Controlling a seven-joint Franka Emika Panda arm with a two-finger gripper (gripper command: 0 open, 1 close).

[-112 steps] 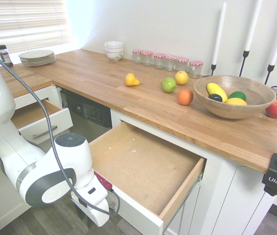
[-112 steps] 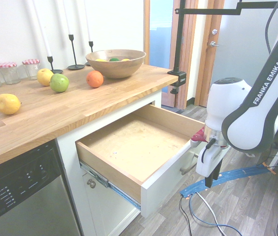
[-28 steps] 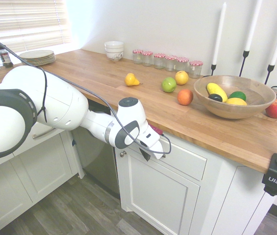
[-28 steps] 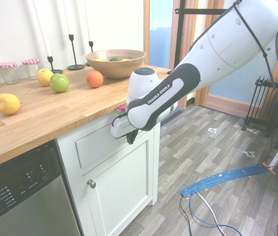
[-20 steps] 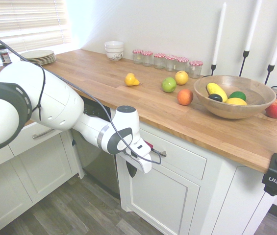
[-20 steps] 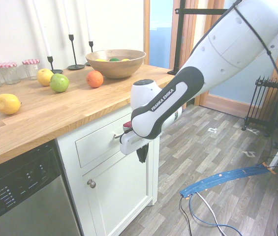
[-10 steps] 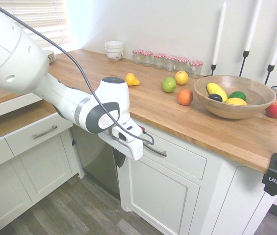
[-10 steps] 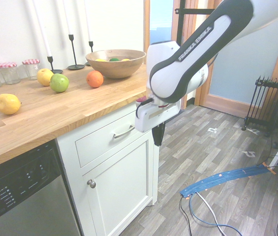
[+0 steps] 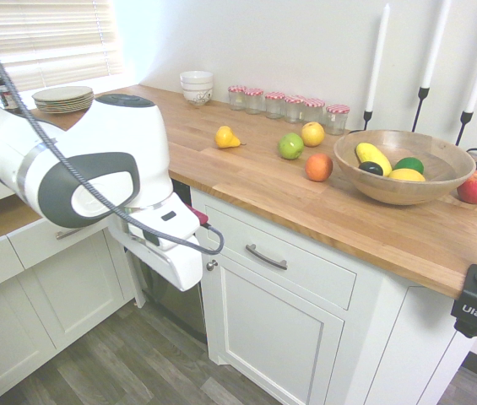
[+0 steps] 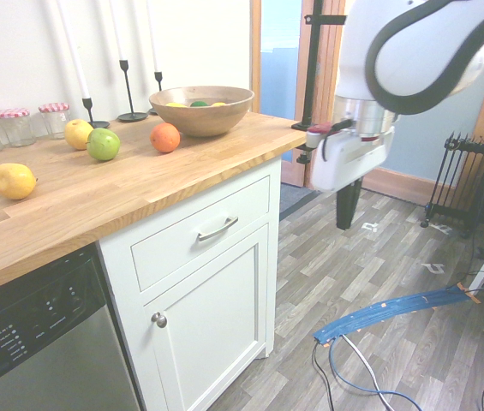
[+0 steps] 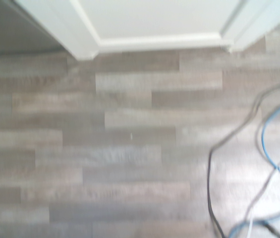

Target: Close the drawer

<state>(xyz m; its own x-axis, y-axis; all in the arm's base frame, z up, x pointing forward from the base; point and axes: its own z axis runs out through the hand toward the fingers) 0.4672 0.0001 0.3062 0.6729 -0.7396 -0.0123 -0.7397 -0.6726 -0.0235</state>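
The drawer [image 10: 200, 233] sits flush in the white cabinet, well apart from the gripper [image 10: 347, 224], whose closed, empty fingers point at the floor. Judged done: a clean retreat should stay clear of the handle [image 10: 217, 229].

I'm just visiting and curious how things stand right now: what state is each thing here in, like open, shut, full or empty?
drawer: shut, front flush with the cabinet.
cabinet door: shut.
gripper: shut, empty, pointing down, away from the cabinet.
wooden bowl: holding fruit.
glass jars: lids on.
candles: unlit, upright.
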